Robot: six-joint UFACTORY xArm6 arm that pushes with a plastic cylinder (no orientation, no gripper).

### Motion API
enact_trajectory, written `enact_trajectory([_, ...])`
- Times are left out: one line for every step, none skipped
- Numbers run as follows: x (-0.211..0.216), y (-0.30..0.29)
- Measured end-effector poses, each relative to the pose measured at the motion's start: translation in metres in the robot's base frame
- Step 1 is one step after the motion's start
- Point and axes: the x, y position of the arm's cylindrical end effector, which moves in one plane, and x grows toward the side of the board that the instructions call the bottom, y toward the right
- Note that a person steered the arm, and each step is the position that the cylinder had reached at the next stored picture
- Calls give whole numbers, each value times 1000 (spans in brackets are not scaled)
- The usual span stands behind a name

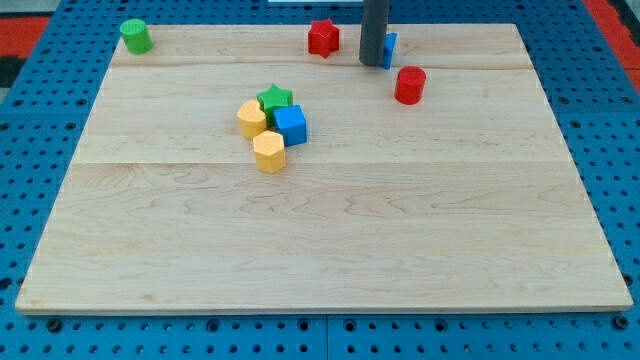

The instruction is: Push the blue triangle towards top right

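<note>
Near the wooden board's [330, 240] top edge, our fingerless rod's tip [374, 64] touches the mostly hidden blue plastic triangle's [390, 48] left side, placed to shove it toward the top-right corner.

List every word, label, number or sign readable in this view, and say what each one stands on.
None: no readable text shows on the wooden board, the coloured blocks, the rod or the blue perforated table. My tip rests against the blue block near the view's top.
</note>
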Motion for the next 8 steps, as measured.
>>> enact_trajectory([-3,5])
enact_trajectory([-11,12])
enact_trajectory([-20,23])
enact_trajectory([-27,35])
enact_trajectory([-31,41])
enact_trajectory([-37,26])
enact_trajectory([-38,21])
enact_trajectory([-41,31])
